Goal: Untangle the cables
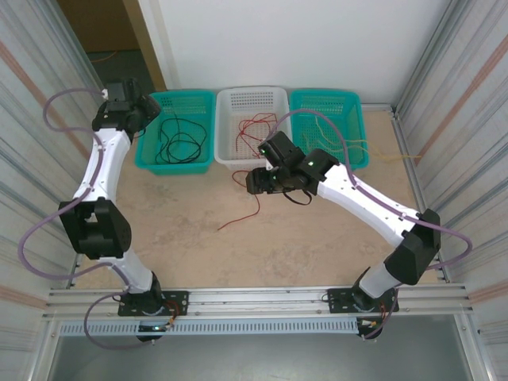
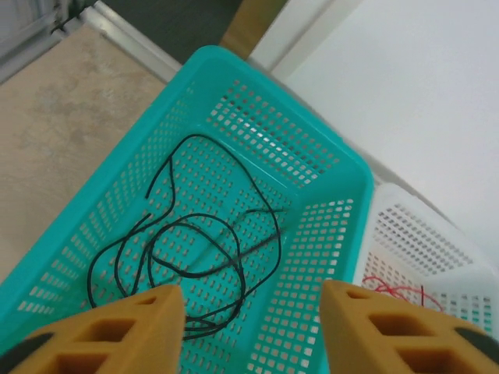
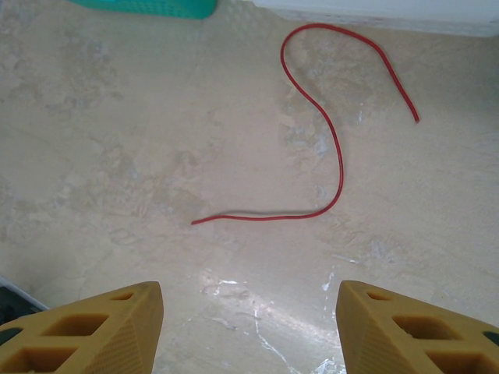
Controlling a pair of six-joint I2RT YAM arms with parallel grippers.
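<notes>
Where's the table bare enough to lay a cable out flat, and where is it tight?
Bare: the tabletop between the left arm and the loose red cable, in front of the left teal basket; also the near middle strip. Tight: around the right end effector by the white basket, and far right, where pale yellow cables trail out.

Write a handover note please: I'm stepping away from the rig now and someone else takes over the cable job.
Left gripper: open, empty, above the left teal plastic basket, which holds the thin black cables.
Right gripper: open, empty, over the beige table, above one loose thin red cable.
More red cables lie in the white plastic basket; pale yellow cables lie in the right teal basket.
Done: most cables appear separated by colour.
Left: probably the loose red cable, not yet picked up.
</notes>
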